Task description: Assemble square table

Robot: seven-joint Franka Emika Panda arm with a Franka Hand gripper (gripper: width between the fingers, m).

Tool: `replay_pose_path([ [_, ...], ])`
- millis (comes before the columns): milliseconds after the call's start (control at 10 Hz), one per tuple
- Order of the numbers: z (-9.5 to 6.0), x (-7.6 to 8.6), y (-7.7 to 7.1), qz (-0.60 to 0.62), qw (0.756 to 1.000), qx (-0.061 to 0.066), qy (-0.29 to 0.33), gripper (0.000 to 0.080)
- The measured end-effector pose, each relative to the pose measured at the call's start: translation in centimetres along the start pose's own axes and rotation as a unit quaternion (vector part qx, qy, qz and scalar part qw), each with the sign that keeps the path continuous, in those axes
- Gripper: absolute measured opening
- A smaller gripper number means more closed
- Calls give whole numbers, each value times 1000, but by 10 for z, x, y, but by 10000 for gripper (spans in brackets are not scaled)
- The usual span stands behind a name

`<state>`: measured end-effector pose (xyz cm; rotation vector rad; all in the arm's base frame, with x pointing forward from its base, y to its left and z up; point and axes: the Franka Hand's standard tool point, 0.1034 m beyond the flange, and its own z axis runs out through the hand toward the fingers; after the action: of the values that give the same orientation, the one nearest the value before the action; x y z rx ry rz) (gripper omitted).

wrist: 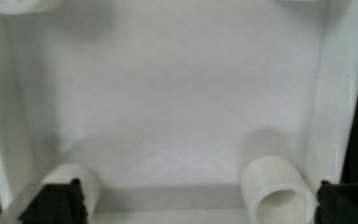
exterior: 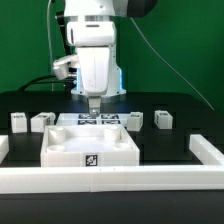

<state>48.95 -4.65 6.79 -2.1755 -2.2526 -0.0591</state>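
Note:
The square table's top (exterior: 70, 147) is a white square tray with a raised rim, lying socket side up in the middle of the table, a tag on its front wall. My gripper (exterior: 93, 103) hangs open just over its rear edge and holds nothing. In the wrist view the top's inner floor (wrist: 167, 100) fills the picture, with two round corner sockets (wrist: 275, 188) near my gripper (wrist: 201, 206); one dark fingertip (wrist: 55, 204) shows at each side. Two leg blocks (exterior: 41, 121) stand at the exterior view's left, two more (exterior: 163, 119) at its right.
The marker board (exterior: 98, 118) lies flat behind the top, under the arm. A long white rail (exterior: 120, 181) borders the workspace in front, with side rails running back at both ends. A black cable hangs behind the arm.

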Motion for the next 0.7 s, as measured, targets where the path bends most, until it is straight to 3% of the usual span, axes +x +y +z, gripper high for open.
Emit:
replay_pose_path([
  [100, 9, -2, -14, 0, 1000, 2, 0, 649],
  [200, 18, -4, -28, 5, 1000, 14, 3, 649],
  [700, 53, -7, -45, 15, 999, 36, 11, 649],
])
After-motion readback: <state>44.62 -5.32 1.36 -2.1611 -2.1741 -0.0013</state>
